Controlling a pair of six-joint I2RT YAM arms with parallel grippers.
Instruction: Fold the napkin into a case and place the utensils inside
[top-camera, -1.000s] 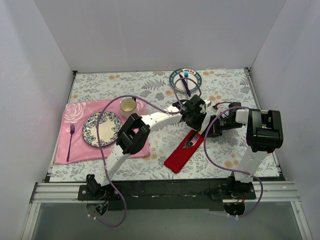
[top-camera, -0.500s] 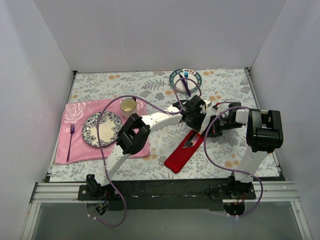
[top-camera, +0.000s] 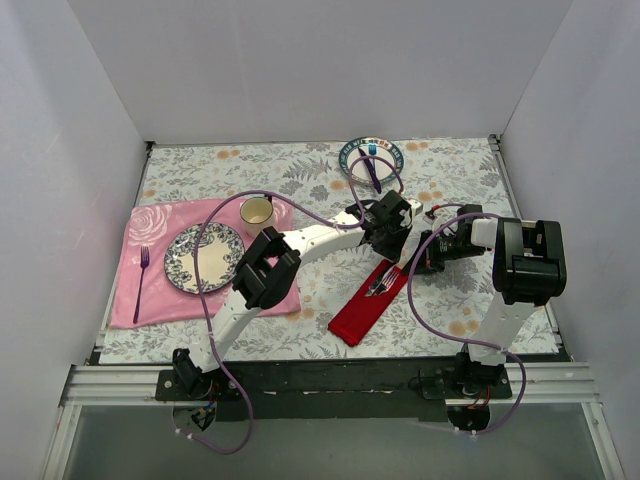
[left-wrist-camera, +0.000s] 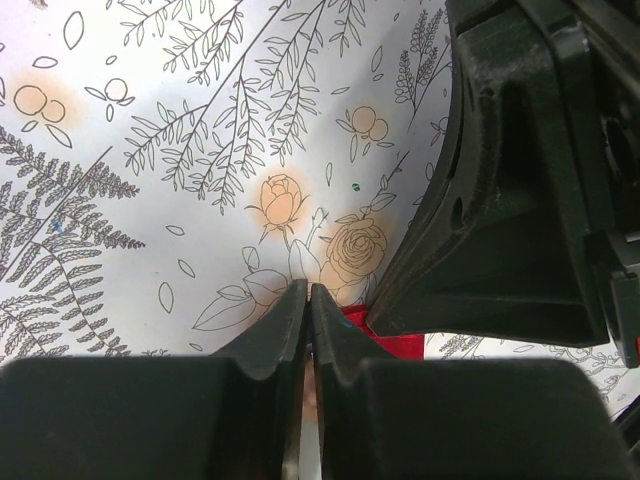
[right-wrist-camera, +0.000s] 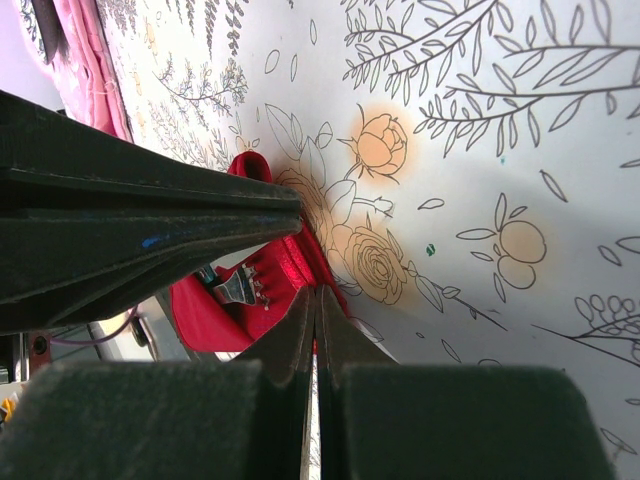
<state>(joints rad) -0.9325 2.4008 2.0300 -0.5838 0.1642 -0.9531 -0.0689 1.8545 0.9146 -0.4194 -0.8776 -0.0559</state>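
The red napkin (top-camera: 361, 305) lies folded into a long strip right of the table's middle. The utensils (top-camera: 381, 281) rest on its far end, and the fork's tines (right-wrist-camera: 240, 286) show on the red cloth (right-wrist-camera: 215, 310). My left gripper (top-camera: 392, 243) hangs over that far end with its jaws almost shut. In its wrist view its tips (left-wrist-camera: 308, 291) nearly meet over the flowered tablecloth, and a bit of napkin (left-wrist-camera: 388, 338) shows beside them. My right gripper (top-camera: 424, 256) comes in from the right. Its tips (right-wrist-camera: 316, 293) are pressed together on the napkin's folded edge.
A pink placemat (top-camera: 160, 295) at the left holds a patterned plate (top-camera: 203, 258), a cup (top-camera: 256, 211) and a purple fork (top-camera: 141, 280). A small plate (top-camera: 352, 152) with a blue fork and purple knife stands at the back. White walls enclose the table.
The left jaws are closing the last small gap. Neither arm nor the napkin has visibly moved.
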